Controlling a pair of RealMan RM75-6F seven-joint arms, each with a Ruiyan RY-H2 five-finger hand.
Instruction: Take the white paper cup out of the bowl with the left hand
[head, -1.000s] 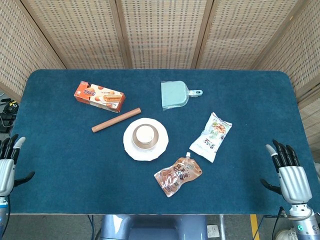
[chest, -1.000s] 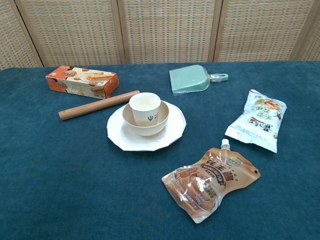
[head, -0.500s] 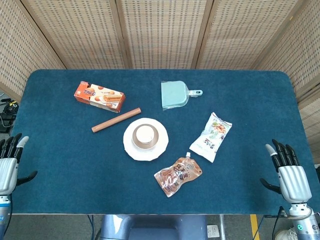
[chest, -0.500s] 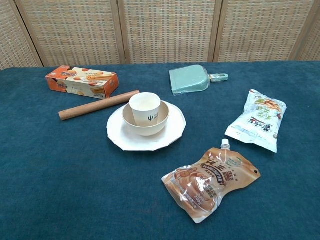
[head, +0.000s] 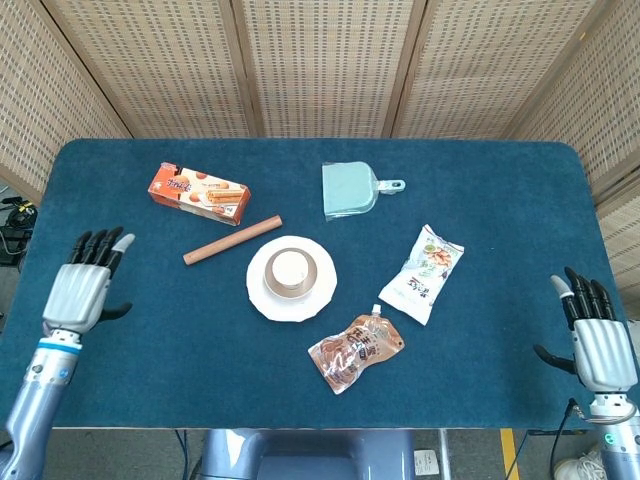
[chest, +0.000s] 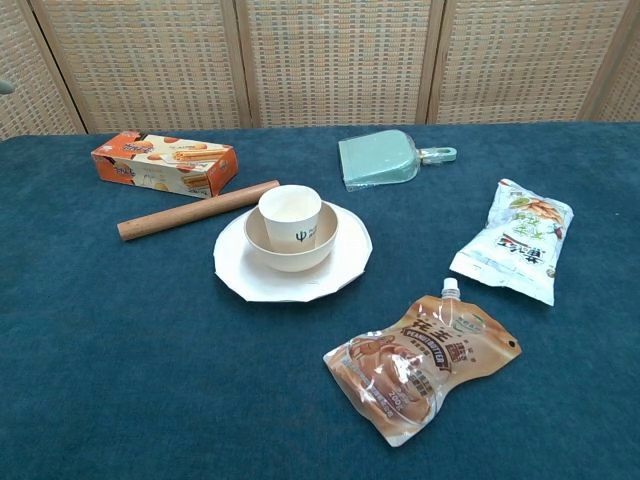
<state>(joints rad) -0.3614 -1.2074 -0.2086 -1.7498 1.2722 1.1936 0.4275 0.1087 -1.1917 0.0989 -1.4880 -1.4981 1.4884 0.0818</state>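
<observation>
Item 1, white paper cup (chest: 291, 216): we find it upright inside the bowl (chest: 322, 240), its rim well above the bowl's edge, a small dark mark on its near side. The bowl sits on a white plate (chest: 250, 277) near the middle of the table (head: 150, 330).

Handling, as we judge it: the cup is light and thin-walled, easy to crush or tip. We would take it by the exposed upper wall just under the rim, thumb on one side and fingers opposite, with gentle pressure, and lift straight up so the bowl is not dragged along. The bowl looks light too and may shift if the cup rubs against its inner wall.

Item 2, left hand (head: 82, 283): over the table's left edge, well apart from the cup, fingers extended and spread, holding nothing. It shows in the head view, and a fingertip at the left edge of the chest view.

Item 3, right hand (head: 596, 335): at the table's right edge, fingers likewise extended, empty.

Item 4, other goods: wooden rolling pin (chest: 197, 210) just left of the plate; orange biscuit box (chest: 165, 163) beyond it; teal dustpan (chest: 380, 158) at the back; white snack bag (chest: 515, 241) on the right; brown spout pouch (chest: 420, 362) near the front.
</observation>
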